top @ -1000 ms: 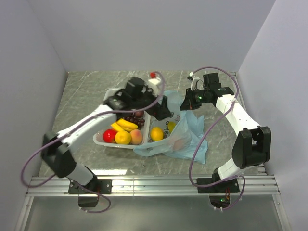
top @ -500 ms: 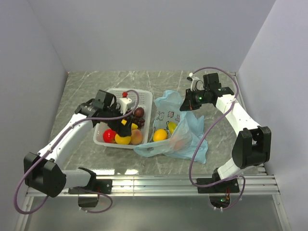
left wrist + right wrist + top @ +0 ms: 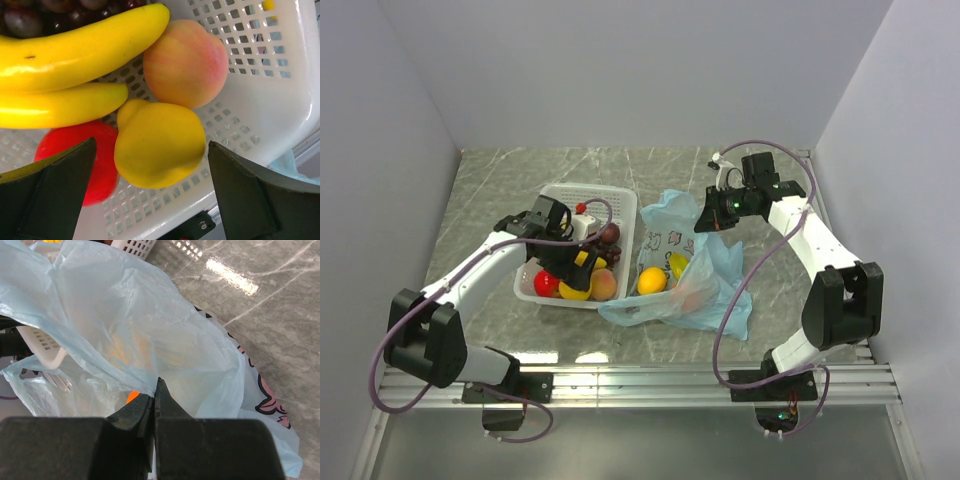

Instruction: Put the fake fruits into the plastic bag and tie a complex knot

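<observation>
Grey marbled table (image 3: 500,190) between plain white walls carries a white latticed basket (image 3: 620,196) a little left of its middle. The light-blue plastic bag (image 3: 720,290) lies against the basket's right side and spreads toward the table's right edge.

The step in hand is loading fruit. An orange (image 3: 652,280) and a yellow fruit (image 3: 677,263) just behind it show in the bag's mouth, while the basket is far from emptied.

The right gripper (image 3: 155,392) is clamped tight on a fold of the bag's rim and holds it lifted off the table, so the mouth gapes toward the basket. The left gripper (image 3: 151,145) hangs low over the basket's near side. Its jaws are spread as wide as they go and hold nothing, with one finger on each side of a lemon (image 3: 160,145). A peach (image 3: 185,62) presses against the lemon on one side and a red apple (image 3: 102,167) on the other. Two bananas (image 3: 75,55) lie across behind, with dark grapes (image 3: 50,12) beyond them.

As I judge it, the next move calls for a short descent and a closing on the lemon alone. The finger on the apple's side has to slip down between the two fruits without catching the apple. After that comes a carry over the basket wall to the held-open mouth. The bag's handles are untied, and tying waits until the basket is empty.
</observation>
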You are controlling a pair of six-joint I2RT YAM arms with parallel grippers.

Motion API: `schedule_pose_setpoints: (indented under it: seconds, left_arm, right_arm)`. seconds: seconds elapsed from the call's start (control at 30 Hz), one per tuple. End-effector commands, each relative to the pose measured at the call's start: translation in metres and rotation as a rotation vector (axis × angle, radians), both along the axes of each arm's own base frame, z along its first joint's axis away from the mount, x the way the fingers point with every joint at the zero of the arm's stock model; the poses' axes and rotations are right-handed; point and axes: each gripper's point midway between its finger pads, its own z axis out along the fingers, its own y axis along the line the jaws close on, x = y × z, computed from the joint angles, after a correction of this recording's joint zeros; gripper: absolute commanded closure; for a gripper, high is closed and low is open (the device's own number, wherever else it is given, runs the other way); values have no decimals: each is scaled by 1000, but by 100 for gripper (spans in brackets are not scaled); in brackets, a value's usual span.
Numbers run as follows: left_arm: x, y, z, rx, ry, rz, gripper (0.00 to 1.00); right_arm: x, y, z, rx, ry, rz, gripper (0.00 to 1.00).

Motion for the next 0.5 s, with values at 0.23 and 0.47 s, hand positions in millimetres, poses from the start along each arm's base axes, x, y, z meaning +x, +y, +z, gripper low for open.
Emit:
schedule_pose_setpoints:
  seconds: [0.23, 0.47]
  left_arm:
    - [-5, -12, 3, -50, 25, -54, 36]
    - [30, -34, 81, -168, -176, -63, 47]
  right_arm:
    - [9, 0, 5, -3, -10, 10, 100]
    - [9, 2, 5, 5, -2, 13, 100]
